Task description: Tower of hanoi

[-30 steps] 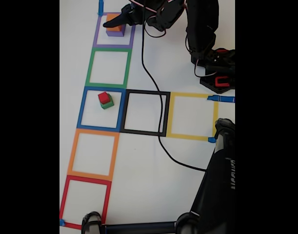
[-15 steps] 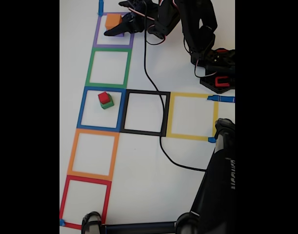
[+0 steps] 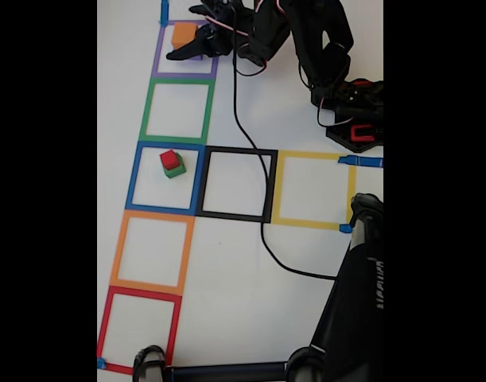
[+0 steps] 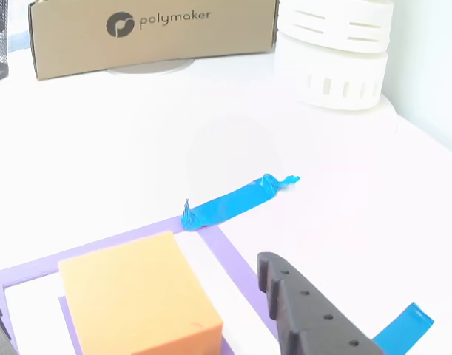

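We read "polymaker" on the cardboard box (image 4: pixel 152 33) at the table's (image 3: pixel 306 103) far edge. In the purple square (image 3: pixel 185 49), at the top-left corner in the fixed view, the gripper (image 3: pixel 196 33) spreads wide around the orange block (image 4: pixel 140 299), gripping nothing.

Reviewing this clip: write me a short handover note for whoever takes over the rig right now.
Gripper: open, straddling the orange cube in the purple square; one black finger sits right of the cube in the other view, with a visible gap, so no grasp yet.
The orange cube rests on a purple piece, barely visible beneath it.
Red cube is stacked on the green cube in the blue square.
Green, black, yellow, orange and red squares hold nothing.
Left: probably close on the orange cube and move it; target square cannot be told.
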Robot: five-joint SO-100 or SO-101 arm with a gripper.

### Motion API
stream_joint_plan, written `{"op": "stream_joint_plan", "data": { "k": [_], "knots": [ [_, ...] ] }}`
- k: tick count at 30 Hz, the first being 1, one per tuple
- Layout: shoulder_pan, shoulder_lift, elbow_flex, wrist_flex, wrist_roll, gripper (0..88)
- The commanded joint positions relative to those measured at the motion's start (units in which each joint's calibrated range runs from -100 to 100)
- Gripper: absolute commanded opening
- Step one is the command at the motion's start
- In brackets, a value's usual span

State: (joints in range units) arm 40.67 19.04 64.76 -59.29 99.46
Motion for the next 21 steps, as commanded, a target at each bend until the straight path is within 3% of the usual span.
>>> {"op": "stream_joint_plan", "data": {
  "k": [1,21],
  "knots": [
    [-0.02,-0.26,-0.94,-1.44,0.54,41.5],
    [-1.26,1.03,-0.94,-2.09,0.54,34.8]
  ]
}}
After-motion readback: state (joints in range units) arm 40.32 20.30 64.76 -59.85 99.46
